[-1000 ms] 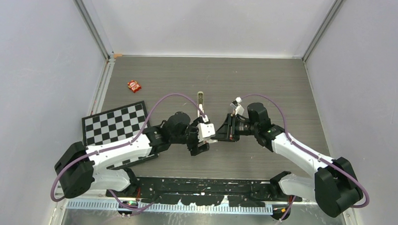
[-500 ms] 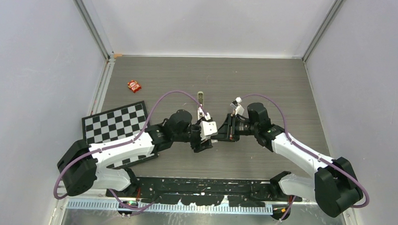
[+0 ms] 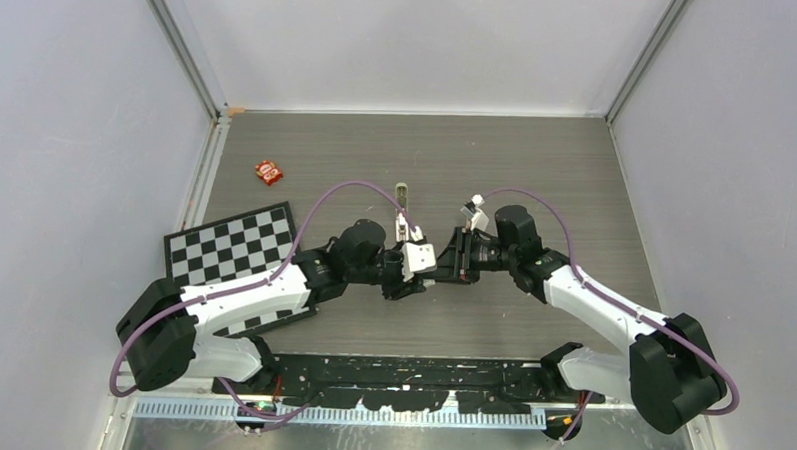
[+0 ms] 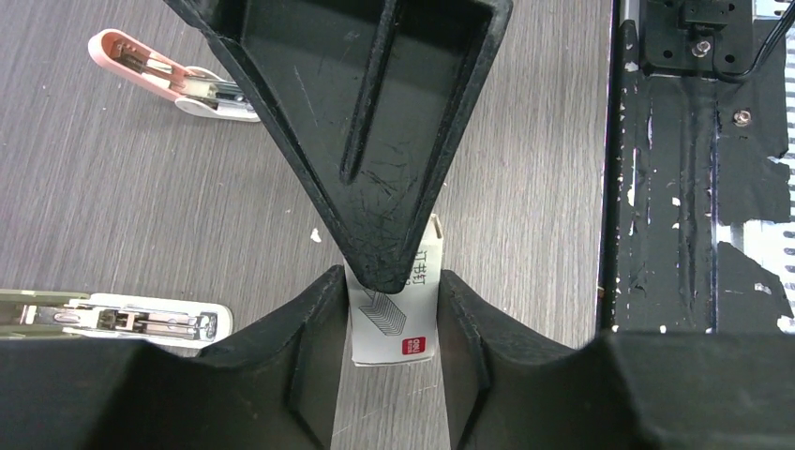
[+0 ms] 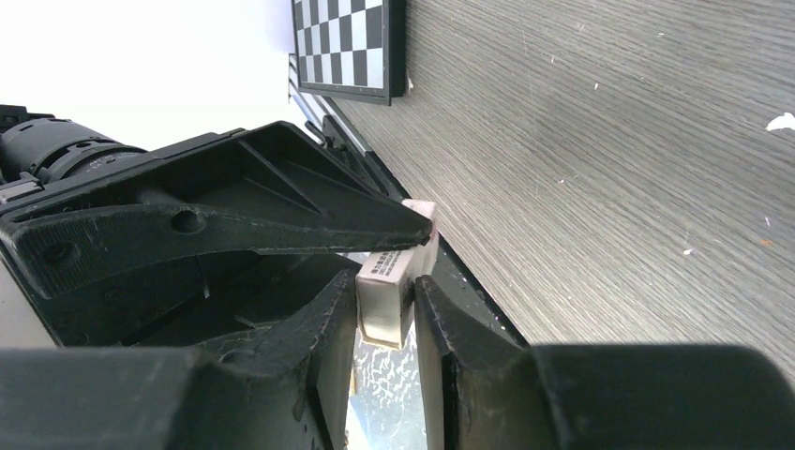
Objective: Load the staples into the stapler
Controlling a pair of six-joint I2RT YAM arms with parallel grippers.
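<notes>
White cardboard is all you can see of the staples right now. They're inside a little staple box, and as far as I can tell it's shut, with no bare strip showing anywhere. The box sits mid-counter between the two arms and looks to be lifted off the surface.

The right tool is pinching it across the thin faces. The left tool has its fingers pressed against both side edges, so I'd call that a pinch too. Basically both arms have hold of the same tiny box, nose to nose.

The stapler is lying on the counter a bit off to the side. Nothing is touching it. It looks flipped open with the metal channel showing, though part of it runs out of the wrist view. The pink stapler lies further off, also alone.

So progress-wise I'd say early days. The box is secured, but it needs opening, a strip has to come out, then go into the channel, and then the stapler gets closed. None of that is done.

Further out there's a checkerboard on the left and a small red packet near the back.
</notes>
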